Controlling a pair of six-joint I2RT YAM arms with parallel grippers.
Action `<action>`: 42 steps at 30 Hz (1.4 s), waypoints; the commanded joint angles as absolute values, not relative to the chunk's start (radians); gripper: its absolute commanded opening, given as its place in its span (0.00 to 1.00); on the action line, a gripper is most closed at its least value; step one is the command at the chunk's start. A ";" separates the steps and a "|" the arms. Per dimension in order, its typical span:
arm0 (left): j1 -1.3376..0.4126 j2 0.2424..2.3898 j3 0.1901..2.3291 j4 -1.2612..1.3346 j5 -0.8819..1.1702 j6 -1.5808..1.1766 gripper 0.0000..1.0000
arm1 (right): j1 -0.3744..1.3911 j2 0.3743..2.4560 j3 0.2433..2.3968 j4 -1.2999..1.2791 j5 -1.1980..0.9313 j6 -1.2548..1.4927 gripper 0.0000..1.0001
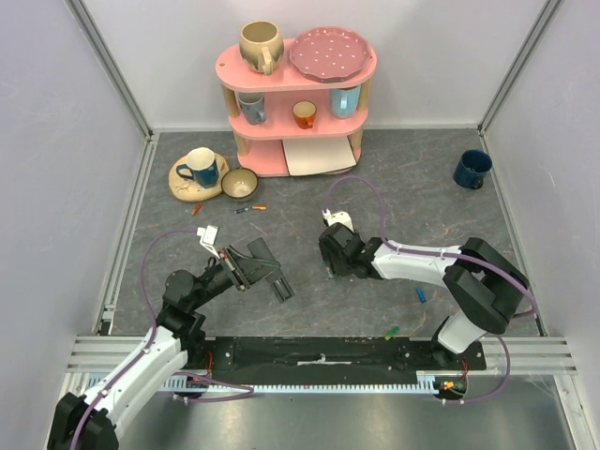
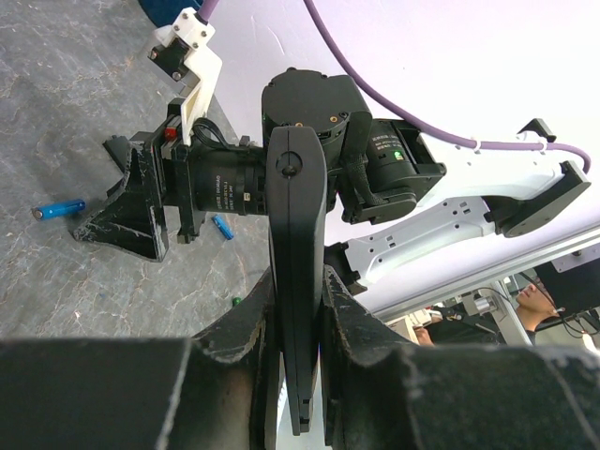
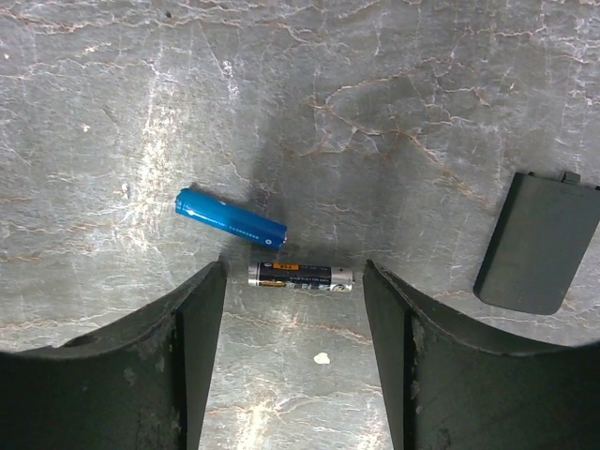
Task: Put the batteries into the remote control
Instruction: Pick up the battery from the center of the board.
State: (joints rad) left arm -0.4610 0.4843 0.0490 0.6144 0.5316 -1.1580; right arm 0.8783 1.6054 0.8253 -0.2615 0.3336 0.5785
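A lab test cell: white panel walls [image 1: 47,141], aluminium framing [image 1: 110,66], a pink shelf [image 1: 267,155] of mugs [image 1: 251,108].

1. The right gripper [image 3: 295,319] stands with jaws apart astride the black battery [image 3: 300,277], with bare table [image 3: 112,112] showing at both ends of the battery.
2. The blue battery [image 3: 230,217] lies at 11 o'clock of the black one, near but apart, close to the fingertip at 9 o'clock.
3. The battery cover [image 3: 536,246] lies at 3 o'clock, beyond the other finger and apart from it.
4. From above, open table separates the grippers. The remote control [image 2: 296,234], clamped in the left gripper [image 2: 298,314], juts at 9 o'clock of the right gripper.
5. The pink shelf [image 1: 295,94] and the blue mug [image 1: 472,169] stand well apart, at 12 and 2 o'clock.
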 commanded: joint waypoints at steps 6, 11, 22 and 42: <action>-0.457 0.476 -0.031 0.641 0.535 -1.124 0.02 | 0.882 1.632 0.798 -0.253 0.328 0.572 0.64; -0.457 0.476 -0.032 0.641 0.534 -1.124 0.02 | 0.881 1.624 0.779 -0.247 0.331 0.574 0.61; -0.457 0.476 -0.034 0.641 0.534 -1.126 0.02 | 0.881 1.603 0.753 -0.244 0.327 0.575 0.50; -0.457 0.471 -0.034 0.646 0.537 -1.129 0.02 | 0.882 1.456 0.795 -0.350 0.325 0.473 0.40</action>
State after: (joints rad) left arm -0.4610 0.4812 0.0490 0.6147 0.5316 -1.1580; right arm 0.8799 1.5242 0.7666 -0.2989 0.3191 0.5289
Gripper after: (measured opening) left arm 0.243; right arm 0.518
